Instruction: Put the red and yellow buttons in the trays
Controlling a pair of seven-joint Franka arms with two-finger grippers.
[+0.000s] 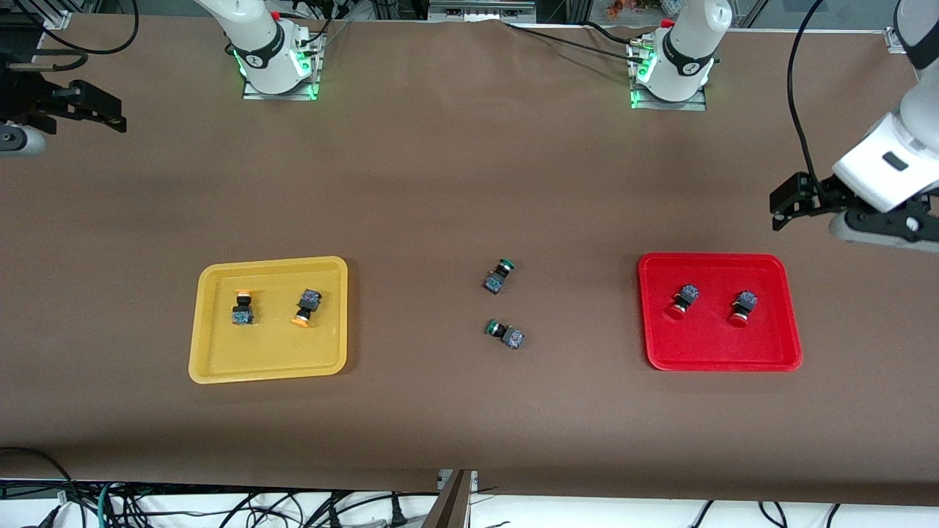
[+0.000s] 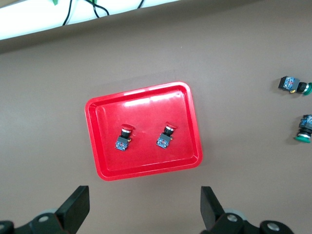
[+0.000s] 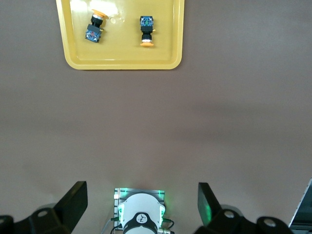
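Note:
Two yellow-orange buttons (image 1: 243, 308) (image 1: 307, 306) lie in the yellow tray (image 1: 271, 352). Two red buttons (image 1: 683, 301) (image 1: 742, 308) lie in the red tray (image 1: 719, 345). My left gripper (image 1: 792, 199) hangs open and empty, high over the left arm's end of the table beside the red tray. Its wrist view shows the red tray (image 2: 146, 105) and both red buttons (image 2: 124, 138) (image 2: 166, 136) beyond its open gripper (image 2: 145, 212). My right gripper (image 1: 81, 106) hangs open and empty over the right arm's end. Its wrist view shows the yellow tray (image 3: 122, 58) with both buttons (image 3: 94, 27) (image 3: 146, 30) beyond its open gripper (image 3: 141, 195).
Two green-capped buttons (image 1: 499, 276) (image 1: 506, 334) lie on the brown table between the trays; they also show in the left wrist view (image 2: 294, 85) (image 2: 304, 129). The right arm's base (image 3: 140, 214) shows under its gripper. Cables hang past the table's near edge.

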